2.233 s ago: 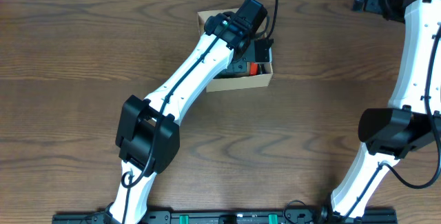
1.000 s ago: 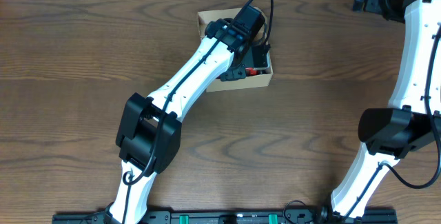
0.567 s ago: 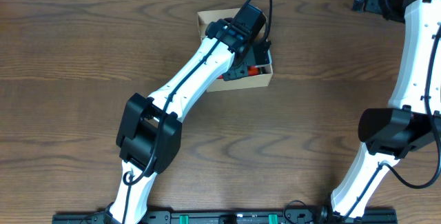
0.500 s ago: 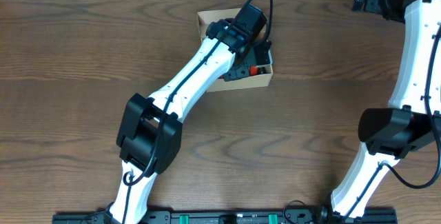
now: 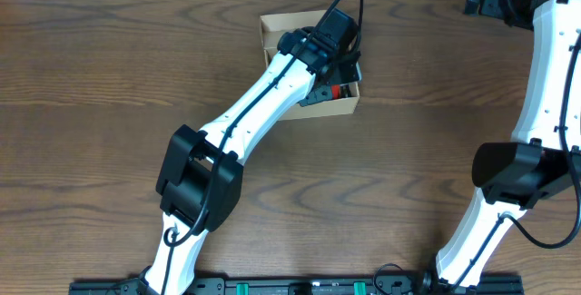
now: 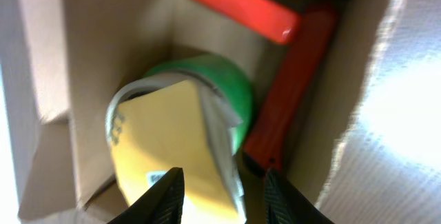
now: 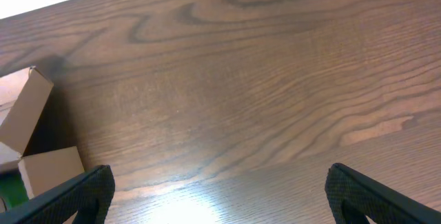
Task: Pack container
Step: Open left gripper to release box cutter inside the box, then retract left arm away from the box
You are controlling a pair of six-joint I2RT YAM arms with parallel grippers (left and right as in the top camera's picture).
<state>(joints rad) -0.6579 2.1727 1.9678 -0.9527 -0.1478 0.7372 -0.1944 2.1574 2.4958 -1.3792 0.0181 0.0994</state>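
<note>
Container, a brown cardboard box, sits open on the wooden table toward the far edge, with the left arm reaching down over it so that the left gripper is above its walls. In the left wrist view the two black fingers stand a narrow way apart and grip nothing. A yellow tape roll lies just beyond the tips. Its torn white edge reaches into the gap between the fingers, and one finger overlaps its face. On the other side a dark strip separates the roll from the second finger.

Further ahead of the tips, tucked behind the yellow roll and touching it, is a green tape roll. A long red marker runs along the box's wall just beyond the second finger, from near that fingertip away into the box. A second red marker lies across the far end, well ahead of both tips and above the green roll. Whether the two markers touch cannot be told. The pale inner wall of the box rises close outside the first finger.

The right gripper is held up over bare table at the far right corner, well apart from the box. Its fingers are spread wide with only wood grain between them. From its camera, the box's cardboard flap shows beyond the finger at the picture's left, partly hidden by it.
</note>
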